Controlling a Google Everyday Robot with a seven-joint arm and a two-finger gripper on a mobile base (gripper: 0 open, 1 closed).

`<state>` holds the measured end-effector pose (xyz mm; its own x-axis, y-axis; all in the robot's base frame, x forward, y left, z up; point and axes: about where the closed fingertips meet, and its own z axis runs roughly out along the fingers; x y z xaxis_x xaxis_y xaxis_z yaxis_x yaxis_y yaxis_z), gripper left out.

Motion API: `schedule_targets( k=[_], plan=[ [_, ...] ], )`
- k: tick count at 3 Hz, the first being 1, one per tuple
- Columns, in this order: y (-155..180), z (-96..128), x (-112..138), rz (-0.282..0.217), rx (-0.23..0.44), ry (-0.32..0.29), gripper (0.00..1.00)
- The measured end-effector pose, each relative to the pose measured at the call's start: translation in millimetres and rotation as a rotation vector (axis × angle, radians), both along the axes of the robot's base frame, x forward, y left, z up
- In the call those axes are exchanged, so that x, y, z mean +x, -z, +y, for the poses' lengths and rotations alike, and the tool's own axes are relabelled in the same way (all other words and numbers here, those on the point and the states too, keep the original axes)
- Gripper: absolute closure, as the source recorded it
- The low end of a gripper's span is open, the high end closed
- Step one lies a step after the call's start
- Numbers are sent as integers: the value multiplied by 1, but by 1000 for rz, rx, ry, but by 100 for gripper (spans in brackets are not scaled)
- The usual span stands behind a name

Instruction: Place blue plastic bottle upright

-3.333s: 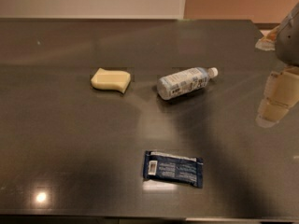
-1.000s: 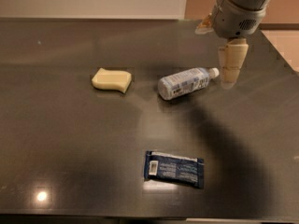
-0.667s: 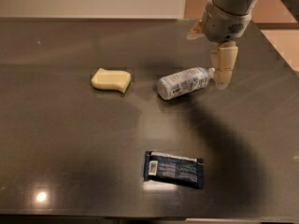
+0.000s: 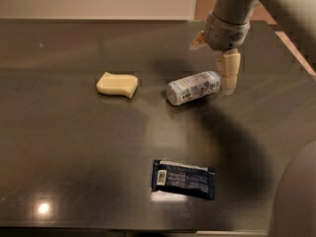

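Nearest the camera, a flat dark-blue snack wrapper (image 4: 182,179) lies on the dark table (image 4: 74,152), its white barcode end to the left. It is well apart from everything else.

Farther back, right of the table's middle, the blue plastic bottle (image 4: 193,88) lies on its side. Its long axis runs nearly left to right and rises a little toward the right. The rounded base points to the left and slightly toward the camera. The neck end points to the right, and the cap is hidden there behind a finger of the gripper. The pale printed label wraps the bottle's middle.

To the left of the bottle, apart from it, a pale yellow sponge (image 4: 117,84) rests flat.

The gripper (image 4: 213,57) hangs over the bottle's right end, with the grey arm coming in from the upper right. Its cream fingers (image 4: 228,73) are spread apart. The near one reaches down at the neck end, while the other shows farther back and higher. They do not pinch the bottle.
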<state>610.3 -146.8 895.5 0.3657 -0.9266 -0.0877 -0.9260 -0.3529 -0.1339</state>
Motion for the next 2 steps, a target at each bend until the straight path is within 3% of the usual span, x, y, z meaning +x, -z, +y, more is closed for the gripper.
schedule_targets(
  k=[2],
  plan=[
    [28,-1,15,38,-11,-54,0]
  ],
)
